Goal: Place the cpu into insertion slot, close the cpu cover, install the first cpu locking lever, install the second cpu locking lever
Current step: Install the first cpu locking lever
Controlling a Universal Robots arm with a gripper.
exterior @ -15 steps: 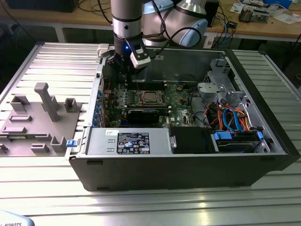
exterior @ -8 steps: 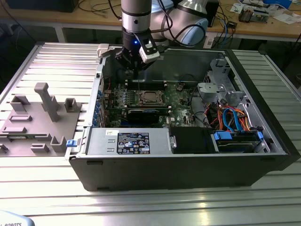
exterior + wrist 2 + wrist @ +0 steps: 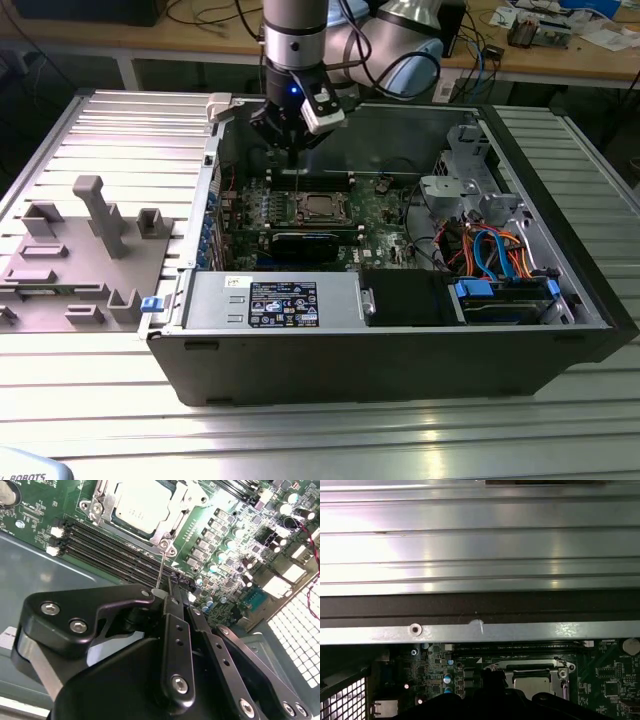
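The cpu (image 3: 318,206) lies in the insertion slot (image 3: 299,208) on the green motherboard, its silver top facing up. The cpu cover (image 3: 172,511) is down over it, framing the chip (image 3: 136,504). A thin wire cpu locking lever (image 3: 161,566) rises from the socket's corner to my fingertips. My gripper (image 3: 167,589) is shut on the lever's free end. In the exterior view my gripper (image 3: 291,152) hangs just behind the socket, above the memory slots. The first wrist view has the cpu (image 3: 532,686) under the cover (image 3: 526,667).
The open computer case (image 3: 200,240) lies on a ribbed metal table. Memory slots (image 3: 107,545) run beside the socket. A drive cage with coloured cables (image 3: 500,250) fills the exterior view's right. A grey fixture block (image 3: 90,250) stands at the left.
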